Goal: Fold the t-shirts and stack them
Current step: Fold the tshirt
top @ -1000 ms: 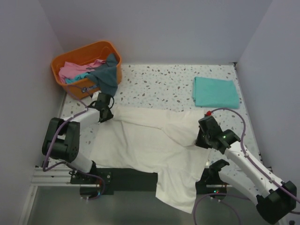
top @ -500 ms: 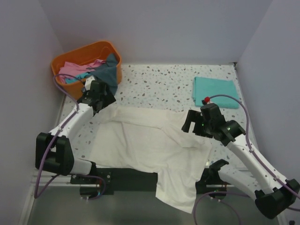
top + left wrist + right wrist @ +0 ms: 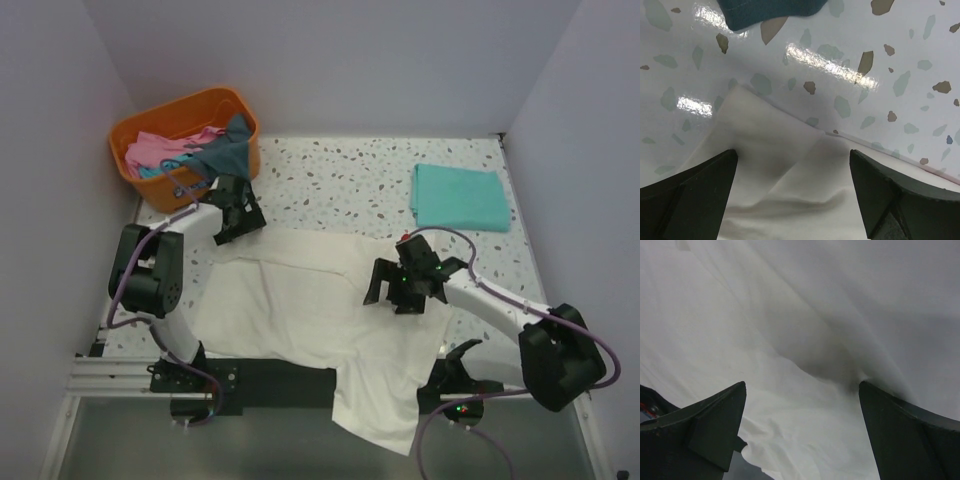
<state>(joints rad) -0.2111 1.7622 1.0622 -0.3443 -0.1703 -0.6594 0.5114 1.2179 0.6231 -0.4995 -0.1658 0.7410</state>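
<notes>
A cream-white t-shirt lies spread over the near half of the table, one sleeve hanging past the front edge. My left gripper hovers open over the shirt's far left corner, holding nothing. My right gripper is open above the shirt's right middle, with wrinkled white cloth below its fingers. A folded teal-green t-shirt rests at the far right. Pink and dark grey-blue t-shirts fill the basket.
The orange plastic basket stands in the far left corner, and a dark grey-blue shirt hangs over its front rim, its edge showing in the left wrist view. Walls close the left, right and back. Speckled tabletop shows between basket and teal shirt.
Both grippers opened and let go of the white shirt. The left one moved to the shirt's far left corner; the right one swung left, over the shirt's right middle.
</notes>
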